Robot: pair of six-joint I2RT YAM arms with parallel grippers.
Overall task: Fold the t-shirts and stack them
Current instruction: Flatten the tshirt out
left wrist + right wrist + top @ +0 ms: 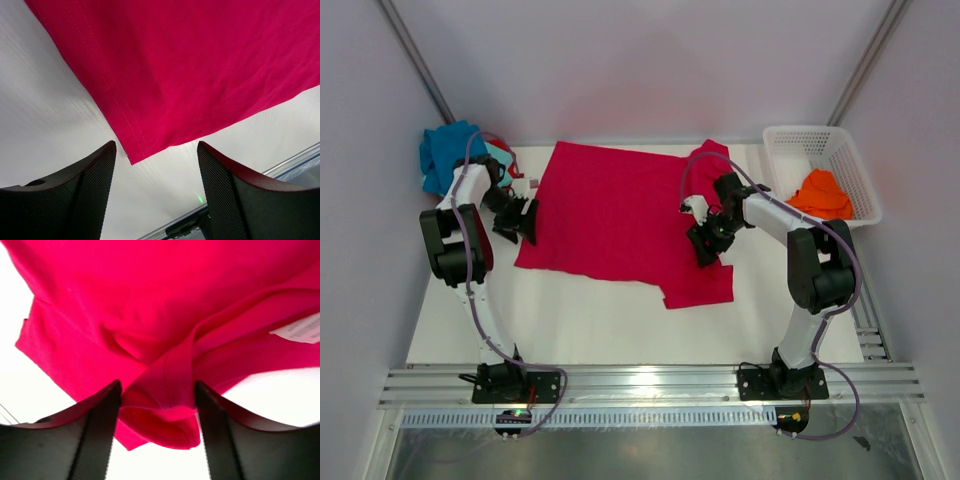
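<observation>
A large crimson t-shirt lies spread flat mid-table, one sleeve at its near right. My left gripper hovers open at its left edge. In the left wrist view a hemmed corner of the shirt ends just ahead of the open left gripper, with bare table between the fingers. My right gripper is over the shirt's right side. The right wrist view shows that gripper with its fingers apart on either side of a bunched fold of the crimson cloth. A white label shows on the shirt.
Blue and teal t-shirts sit heaped at the back left corner. A white lattice basket at the back right holds an orange t-shirt. Grey walls close in on both sides, and a metal rail runs along the near edge.
</observation>
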